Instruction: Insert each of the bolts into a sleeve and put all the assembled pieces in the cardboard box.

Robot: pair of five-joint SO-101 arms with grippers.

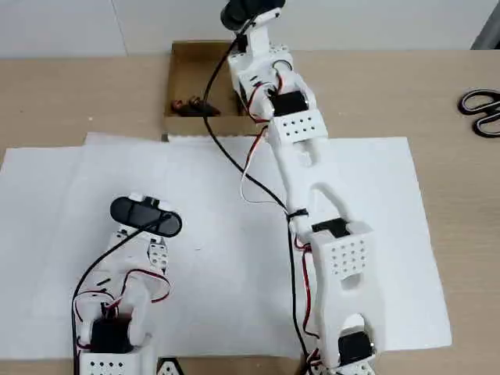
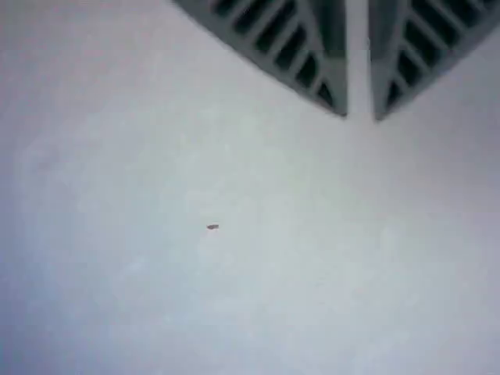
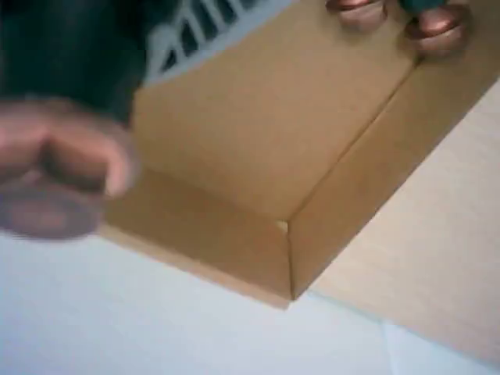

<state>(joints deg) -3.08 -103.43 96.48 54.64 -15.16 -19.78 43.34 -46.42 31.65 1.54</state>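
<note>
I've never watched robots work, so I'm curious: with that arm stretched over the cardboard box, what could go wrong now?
The blurred brownish piece appears to hang near the front wall of the cardboard box, so if dropped it might land on the white paper. The black cable crossing the box could snag its wall.

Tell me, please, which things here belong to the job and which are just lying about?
Belong to the job:
- cardboard box
- assembled pieces lying inside the box

Just lying about:
- scissors at the table's edge
- white paper spread under the arms
</note>
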